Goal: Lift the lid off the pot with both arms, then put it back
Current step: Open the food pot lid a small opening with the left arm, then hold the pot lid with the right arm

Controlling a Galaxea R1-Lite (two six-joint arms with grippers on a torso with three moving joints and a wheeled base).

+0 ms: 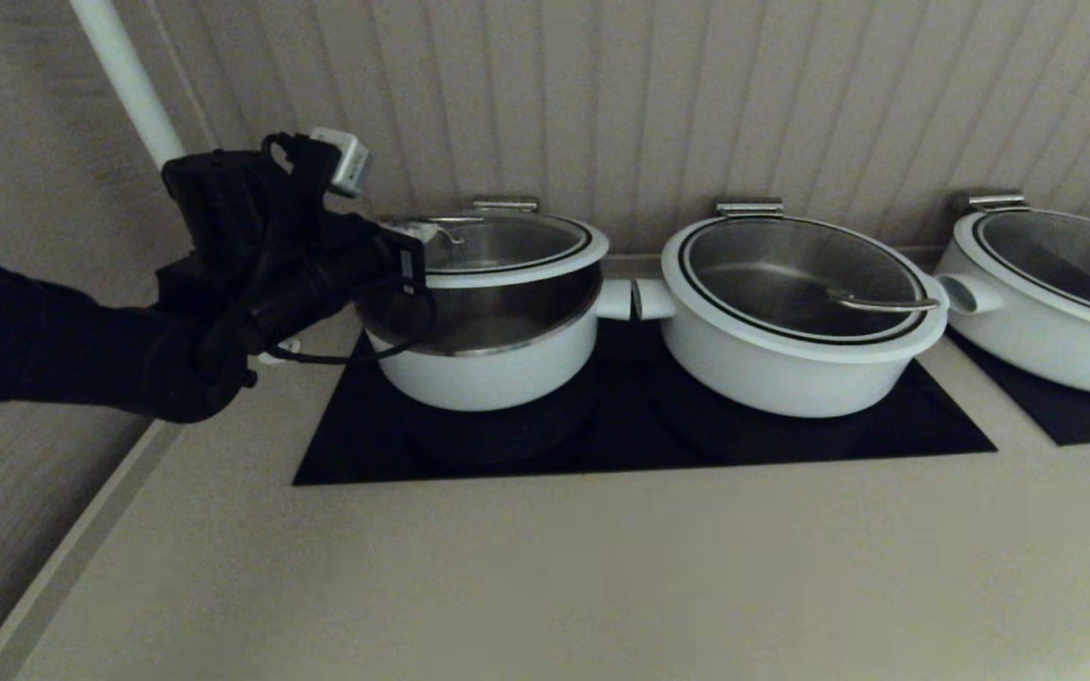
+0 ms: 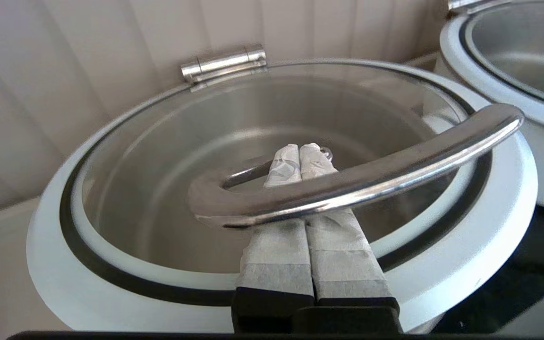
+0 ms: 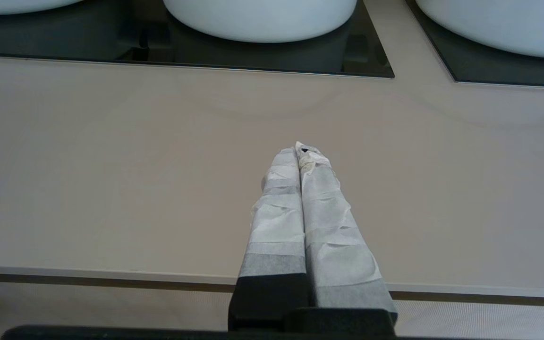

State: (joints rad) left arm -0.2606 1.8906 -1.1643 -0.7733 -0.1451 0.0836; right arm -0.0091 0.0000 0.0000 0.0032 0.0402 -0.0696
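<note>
The pot (image 1: 493, 364) stands at the left of the black cooktop (image 1: 640, 435). Its lid (image 1: 507, 248) is raised off the pot's front rim and tilted, with its back edge near a steel hinge (image 1: 504, 202). My left gripper (image 2: 299, 148) is shut, and its taped fingers (image 2: 276, 245) pass under the lid's arched steel handle (image 2: 371, 174), which rests across them. In the head view the left arm (image 1: 252, 274) reaches in from the left. My right gripper (image 3: 300, 150) is shut and empty, low over the beige counter (image 3: 111, 165), out of the head view.
A wider white pot with its lid (image 1: 800, 312) stands right beside the task pot, their side handles almost touching. Another wide pot (image 1: 1056, 293) is at the far right. The panelled wall is close behind, and a white pole (image 1: 129, 76) rises at the back left.
</note>
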